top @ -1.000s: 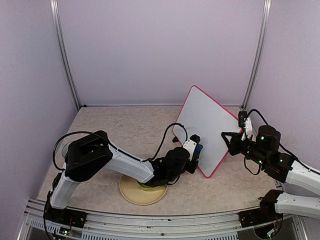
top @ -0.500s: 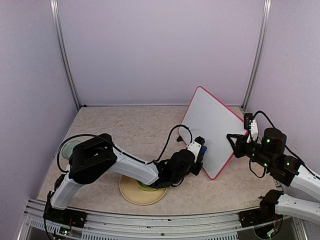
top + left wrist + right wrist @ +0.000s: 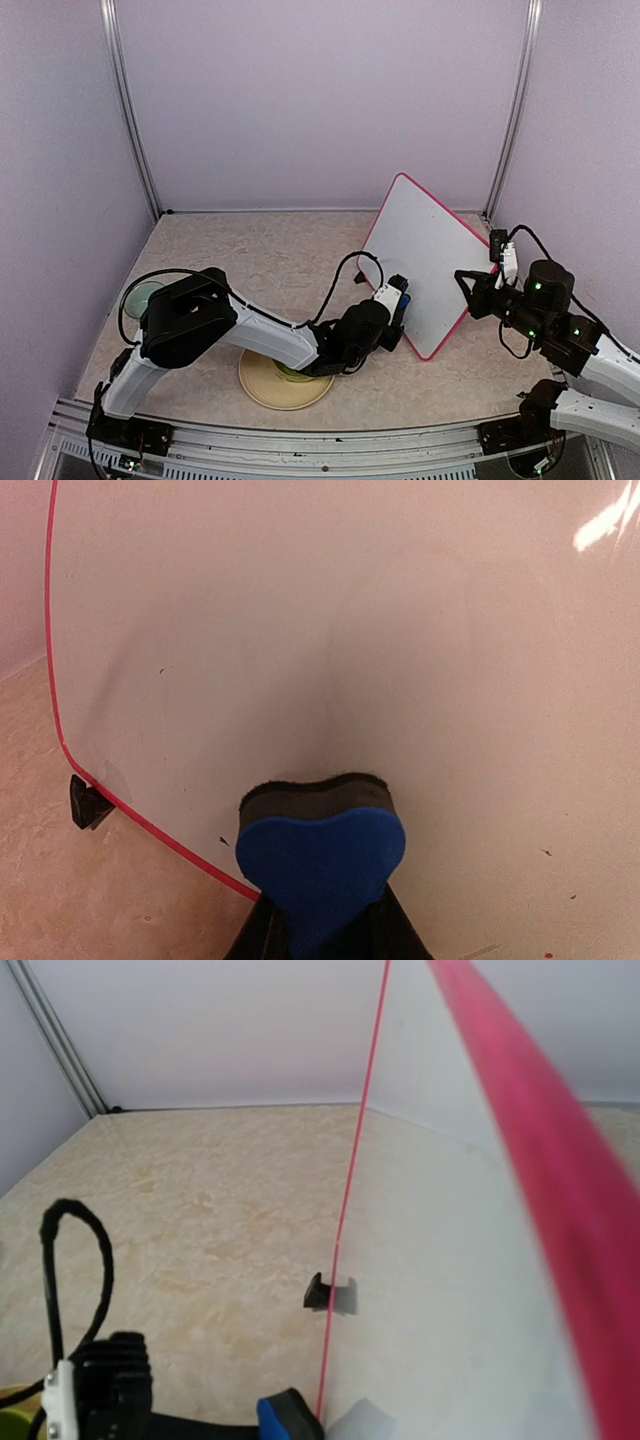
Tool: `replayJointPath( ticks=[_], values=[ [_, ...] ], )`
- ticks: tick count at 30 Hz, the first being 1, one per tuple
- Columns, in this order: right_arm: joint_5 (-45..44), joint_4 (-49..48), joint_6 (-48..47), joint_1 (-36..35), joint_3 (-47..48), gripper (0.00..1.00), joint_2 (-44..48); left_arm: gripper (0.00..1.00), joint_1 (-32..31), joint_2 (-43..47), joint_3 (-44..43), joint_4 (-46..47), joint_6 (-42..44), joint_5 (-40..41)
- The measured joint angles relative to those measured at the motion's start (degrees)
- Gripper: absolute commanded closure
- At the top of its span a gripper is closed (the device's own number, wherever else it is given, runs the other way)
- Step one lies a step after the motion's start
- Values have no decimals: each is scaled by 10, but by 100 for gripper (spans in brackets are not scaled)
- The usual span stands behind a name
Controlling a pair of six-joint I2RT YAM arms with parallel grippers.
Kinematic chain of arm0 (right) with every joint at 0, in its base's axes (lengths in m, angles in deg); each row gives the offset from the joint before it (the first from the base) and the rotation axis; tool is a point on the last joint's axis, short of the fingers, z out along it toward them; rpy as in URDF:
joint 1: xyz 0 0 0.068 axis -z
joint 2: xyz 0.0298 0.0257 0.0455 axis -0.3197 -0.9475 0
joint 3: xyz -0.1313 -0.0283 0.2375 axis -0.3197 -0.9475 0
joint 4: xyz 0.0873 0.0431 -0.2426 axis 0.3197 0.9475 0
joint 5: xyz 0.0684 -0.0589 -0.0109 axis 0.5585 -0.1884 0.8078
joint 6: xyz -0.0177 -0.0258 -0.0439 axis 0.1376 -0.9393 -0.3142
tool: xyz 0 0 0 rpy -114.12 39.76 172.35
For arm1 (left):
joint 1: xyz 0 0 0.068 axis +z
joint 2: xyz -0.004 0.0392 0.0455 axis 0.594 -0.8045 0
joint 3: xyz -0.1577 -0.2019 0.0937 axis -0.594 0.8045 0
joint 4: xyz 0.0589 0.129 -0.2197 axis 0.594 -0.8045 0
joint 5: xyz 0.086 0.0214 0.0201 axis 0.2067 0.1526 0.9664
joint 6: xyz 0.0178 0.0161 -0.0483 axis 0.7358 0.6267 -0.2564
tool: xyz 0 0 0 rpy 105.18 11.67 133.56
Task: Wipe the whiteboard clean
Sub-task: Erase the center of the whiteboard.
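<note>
Whiteboard tilted upright — face leftward

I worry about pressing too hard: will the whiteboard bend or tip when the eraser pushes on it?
Probably stiff: the whiteboard looks flat under the eraser. Likely tippy alone: it stands tilted, and only the right gripper clamps its edge.

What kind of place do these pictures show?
Probably a small robot test booth: plain lilac wall panels in silver metal posts enclose a beige marbled tabletop, with a silver mounting rail at its near edge.
</note>
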Motion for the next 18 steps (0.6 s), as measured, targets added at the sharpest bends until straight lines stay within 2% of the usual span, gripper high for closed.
replayJointPath(
  ticks=[10, 18],
  values=[
    [1, -4, -1, 2, -6, 100, 4, 100, -6, -7, 1, 15, 7, 8],
    [4, -20, -2, 4, -7, 100, -9, 100, -16, -7, 34, 43, 11, -10]
  ],
)
